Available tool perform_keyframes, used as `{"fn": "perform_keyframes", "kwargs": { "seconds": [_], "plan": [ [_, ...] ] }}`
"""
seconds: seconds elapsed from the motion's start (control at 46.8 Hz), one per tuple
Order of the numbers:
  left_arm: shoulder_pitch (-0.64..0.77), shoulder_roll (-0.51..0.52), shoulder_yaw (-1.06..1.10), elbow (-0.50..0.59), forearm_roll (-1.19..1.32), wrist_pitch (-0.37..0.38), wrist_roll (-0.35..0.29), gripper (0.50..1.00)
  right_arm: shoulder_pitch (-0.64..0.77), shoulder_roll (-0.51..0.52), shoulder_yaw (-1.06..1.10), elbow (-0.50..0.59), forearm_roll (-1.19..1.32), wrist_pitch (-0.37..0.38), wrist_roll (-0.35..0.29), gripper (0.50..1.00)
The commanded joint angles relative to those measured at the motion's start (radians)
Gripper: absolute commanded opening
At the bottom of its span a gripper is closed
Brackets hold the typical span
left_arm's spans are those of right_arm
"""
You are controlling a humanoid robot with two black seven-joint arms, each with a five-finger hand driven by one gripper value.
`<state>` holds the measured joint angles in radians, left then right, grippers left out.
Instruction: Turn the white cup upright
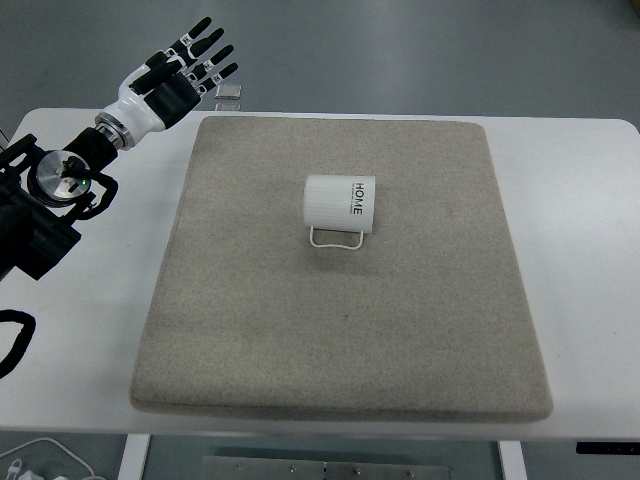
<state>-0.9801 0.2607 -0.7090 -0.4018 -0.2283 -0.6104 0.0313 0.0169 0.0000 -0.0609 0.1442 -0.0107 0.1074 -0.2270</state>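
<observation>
- White cup (338,203) lying on its side, just above centre of grey mat (340,270), roughly at 12 o'clock from mat middle
- Ribbed body, black "HOME" print facing up near its right end
- Thin wire-like handle (336,238) on the 6 o'clock side of the cup, resting flat on the mat
- Which end is the mouth: cannot tell from this angle
- Mat square, beige-grey, laid on white tabletop (585,200), covering most of it
- Left hand (185,70) at 10 o'clock from the cup, well apart, past the mat's top-left corner, over the tabletop's far edge
- Fingers (212,49) black with white joints, spread and extended toward 1 o'clock, holding nothing
- White wrist cuff and black arm links running back to the picture's left edge at 9 o'clock
- Small clear object (229,92) beyond the tabletop's far edge, just beside the fingertips, at 5 o'clock from them; too small to identify
- White cable (50,455) on the floor at 7 o'clock, below the tabletop's near edge
- Right hand out of the picture
</observation>
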Motion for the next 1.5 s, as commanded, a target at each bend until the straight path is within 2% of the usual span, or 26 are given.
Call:
{"fn": "perform_keyframes", "kwargs": {
  "seconds": [0.0,0.214,0.406,0.556,0.812,1.133,1.475],
  "plan": [
    [-0.011,0.002,0.0,0.0,0.07,0.0,-0.002,0.994,0.0,0.0,-0.001,0.0,0.0,0.0,0.0,0.93],
    [-0.034,0.017,-0.001,-0.008,0.28,0.0,-0.042,0.994,0.0,0.0,-0.001,0.0,0.0,0.0,0.0,0.93],
    [-0.06,0.018,0.0,-0.026,0.4,0.0,-0.048,0.994,0.0,0.0,0.0,0.0,0.0,0.0,0.0,0.93],
    [-0.069,0.055,0.0,-0.107,0.585,0.0,-0.056,0.994,0.0,0.0,0.0,0.0,0.0,0.0,0.0,0.93],
    [-0.078,0.1,0.019,-0.222,0.825,0.0,-0.12,0.992,0.0,0.0,-0.001,0.0,0.0,0.0,0.0,0.93],
    [-0.083,0.138,0.06,-0.373,1.056,0.0,-0.12,0.994,0.0,0.0,0.001,0.0,0.0,0.0,0.0,0.93],
    [-0.106,0.14,0.089,-0.48,1.339,0.0,-0.119,0.988,0.0,0.0,0.001,0.0,0.0,0.0,0.0,0.93]
  ]
}}
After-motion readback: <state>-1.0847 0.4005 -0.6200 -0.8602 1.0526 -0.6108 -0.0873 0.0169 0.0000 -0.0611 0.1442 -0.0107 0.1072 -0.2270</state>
